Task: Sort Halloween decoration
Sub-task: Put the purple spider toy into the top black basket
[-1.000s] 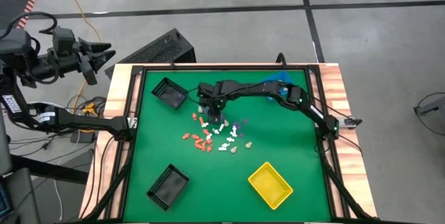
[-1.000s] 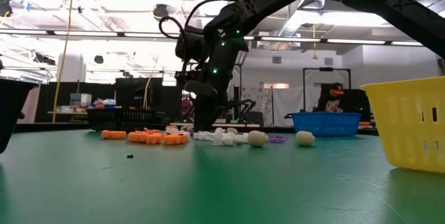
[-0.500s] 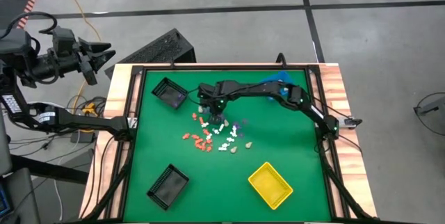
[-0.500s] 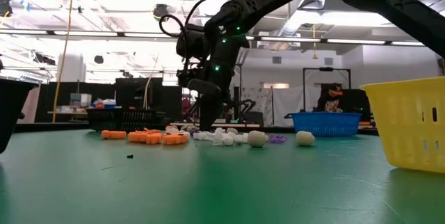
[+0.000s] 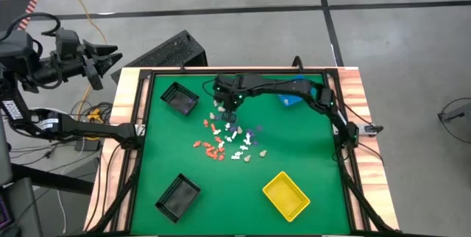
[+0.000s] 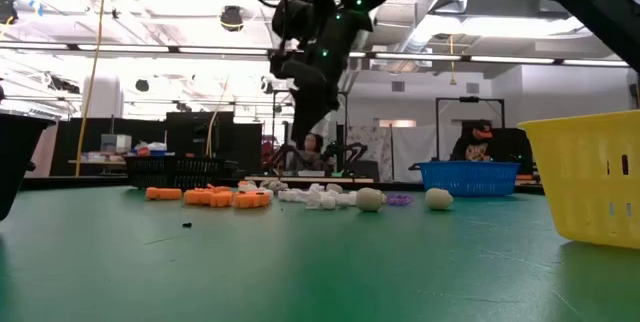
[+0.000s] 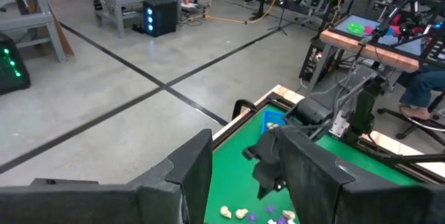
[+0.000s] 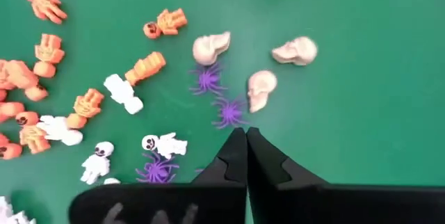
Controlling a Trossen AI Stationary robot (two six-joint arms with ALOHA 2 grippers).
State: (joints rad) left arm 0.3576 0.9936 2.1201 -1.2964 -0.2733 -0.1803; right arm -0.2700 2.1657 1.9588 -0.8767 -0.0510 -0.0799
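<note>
We see the right end effector [image 5: 229, 103] lifted above the table [image 5: 309, 156], over the far-edge side of the decoration scatter. Its fingers [image 8: 240, 156] are clenched tip to tip; in the right wrist view nothing visible sits between them, so we can't confirm a held piece. In the low view it hangs clear of the surface, above the pile.

The left end effector [image 5: 103, 57] is parked off the table, past the far left corner, with its fingers [image 7: 188, 175] spread and nothing between them.

Halloween decorations [image 5: 228, 141] lie loose near the middle of the table, slightly toward the far edge. Orange pieces [image 5: 210, 147] cluster on the left side of the scatter, white skeleton-like pieces [image 5: 239, 149] in the middle and on the right, and purple spiders [image 5: 254, 130] on the far right side. The right wrist view shows more detail: three beige skulls [image 8: 254, 88], purple spiders just beside them, white skeletons [image 8: 163, 144] and orange figures [image 8: 87, 102] spread apart on the green surface.

Bins: one black bin [image 5: 179, 97] near the far left corner, another black bin [image 5: 177, 195] near the near left corner, a yellow bin [image 5: 287, 195] toward the near right, and a blue bin [image 5: 293, 101] at the far edge, partly hidden by the right arm. We can't see into any bin well enough to tell its contents.
</note>
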